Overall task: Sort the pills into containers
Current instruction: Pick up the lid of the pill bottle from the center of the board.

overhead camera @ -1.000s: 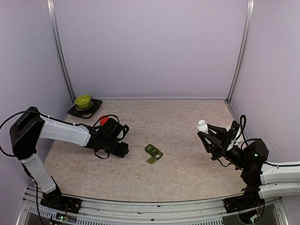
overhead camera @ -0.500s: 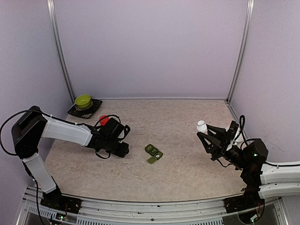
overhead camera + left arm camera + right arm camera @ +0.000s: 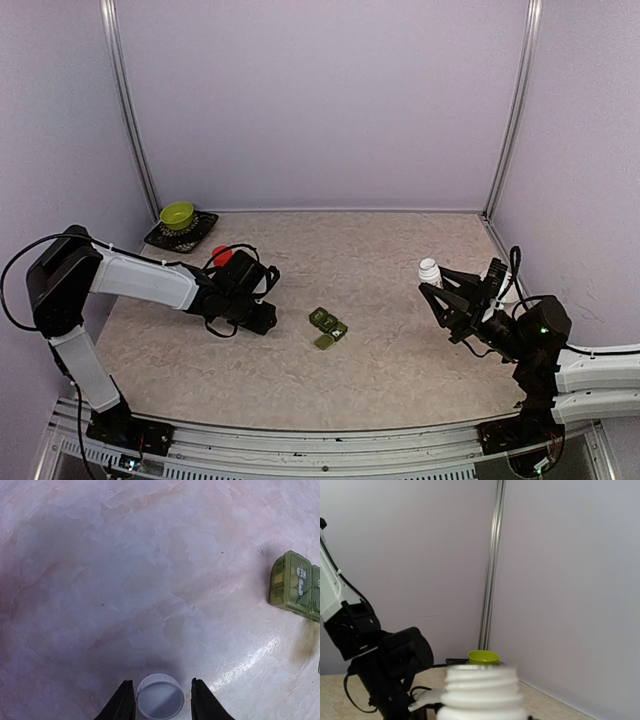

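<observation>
looking in, i see the left gripper (image 3: pixel 161 684) narrow around a small white cap (image 3: pixel 160 702), pinching or not i cannot tell; the right gripper (image 3: pixel 434 282) clamps a white bottle (image 3: pixel 482 692); the containers (image 3: pixel 328 327) lie on the table (image 3: pixel 400 360) between both arms

arms (image 3: pixel 140 278): white links, blk joints | blk cables (image 3: pixel 20 262) | end effectors (image 3: pixel 162 702): blk fingers (image 3: pixel 122 705)

Worktop (image 3: pixel 125 580): pale, marbled, with a glossy sheen lower right.
Containers (image 3: pixel 292 582): green translucent strip at the right edge, partly cut off, with pale marks on the lids.
White round cap (image 3: pixel 160 702): at the bottom edge.
Fingers (image 3: pixel 123 702): two dark tips flanking the cap closely, with a sliver of gap on its right.
</observation>
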Available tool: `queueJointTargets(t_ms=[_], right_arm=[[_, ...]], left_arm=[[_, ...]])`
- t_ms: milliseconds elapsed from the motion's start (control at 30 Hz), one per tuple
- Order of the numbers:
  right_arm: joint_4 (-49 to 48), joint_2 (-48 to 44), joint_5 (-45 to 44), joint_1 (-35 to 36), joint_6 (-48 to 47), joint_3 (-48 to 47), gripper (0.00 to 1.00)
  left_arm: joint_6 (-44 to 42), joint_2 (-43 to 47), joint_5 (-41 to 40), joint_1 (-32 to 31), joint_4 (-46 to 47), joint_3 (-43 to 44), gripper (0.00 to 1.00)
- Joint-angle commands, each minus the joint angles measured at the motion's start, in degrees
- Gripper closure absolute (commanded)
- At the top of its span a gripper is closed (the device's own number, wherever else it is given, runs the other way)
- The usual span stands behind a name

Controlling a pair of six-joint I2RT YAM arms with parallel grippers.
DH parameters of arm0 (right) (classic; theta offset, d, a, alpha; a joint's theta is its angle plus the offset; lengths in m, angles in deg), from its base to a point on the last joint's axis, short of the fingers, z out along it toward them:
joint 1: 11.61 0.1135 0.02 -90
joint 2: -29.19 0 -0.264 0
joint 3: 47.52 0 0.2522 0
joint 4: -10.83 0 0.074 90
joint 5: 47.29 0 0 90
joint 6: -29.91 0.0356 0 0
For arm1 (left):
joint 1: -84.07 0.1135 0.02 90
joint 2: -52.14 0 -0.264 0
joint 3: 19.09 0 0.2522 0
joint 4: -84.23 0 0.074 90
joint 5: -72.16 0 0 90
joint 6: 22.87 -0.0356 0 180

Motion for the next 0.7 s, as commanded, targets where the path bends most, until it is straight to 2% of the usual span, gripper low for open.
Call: queueJointTargets(t_ms=[0,667], right_arm=[[-0.4,-0.7,-0.5,0.5,0.2,0.2,1.0],[0.1,-0.4,-0.3,0.4,0.4,0.0,1.0]], left_arm=[[-0.5,-0.8,0.0,0.4,-0.4,1.7,0.62],[-0.4,-1.4,-1.2,0.4,-0.6,1.5,0.61]])
